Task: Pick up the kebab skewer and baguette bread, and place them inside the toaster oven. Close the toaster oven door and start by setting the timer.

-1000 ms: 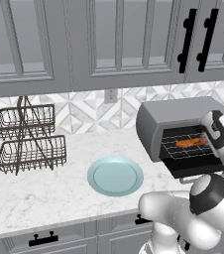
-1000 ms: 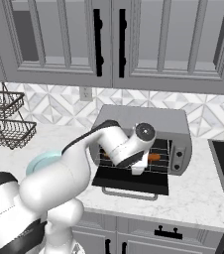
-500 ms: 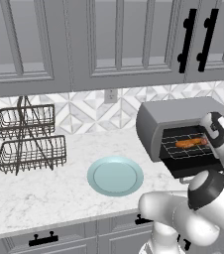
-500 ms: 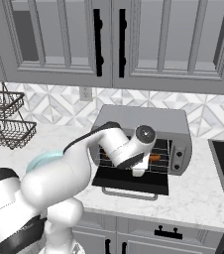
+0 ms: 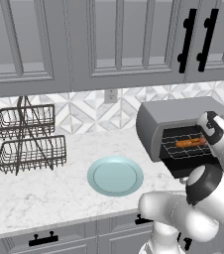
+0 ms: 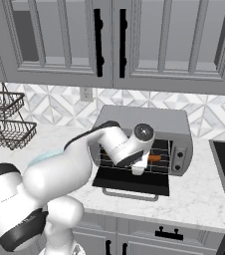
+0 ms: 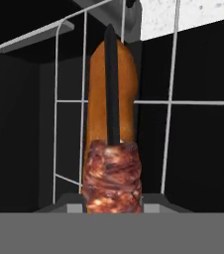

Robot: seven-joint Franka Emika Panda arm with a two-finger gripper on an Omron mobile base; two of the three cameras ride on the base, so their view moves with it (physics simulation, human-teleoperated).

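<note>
Your desk (image 5: 44,188) is a white marbled top running under grey wall cabinets (image 5: 84,39), with a patterned tile backsplash (image 6: 50,102) behind it. On it, toward the right in the left base view, stands the toaster oven (image 5: 171,116), a grey box with a rounded top; in the right base view you see its control strip (image 6: 179,157) at the right end. The toaster oven door (image 6: 132,180) hangs fully open, lying flat in front of the cavity with its bar handle at the near edge. Your white arm (image 6: 59,169) reaches from the base into the open mouth of the oven.

At the left of the desk you have a two-tier black wire basket stand (image 5: 27,141). Between it and the oven lies a pale blue plate (image 5: 115,175), flat on the desk.

Inside the cavity, the baguette bread (image 5: 191,143) rests lengthwise on the wire rack (image 7: 171,104); in the hand view it runs away from you as an orange-brown loaf. The kebab skewer (image 7: 112,181) sits right over it: its reddish-brown meat chunk is closest to the camera and its dark stick lies along the top of the loaf. The tool (image 7: 112,204) is pinched on the kebab skewer, one finger at each side of the meat chunk, held just over the rack within the oven.
</note>
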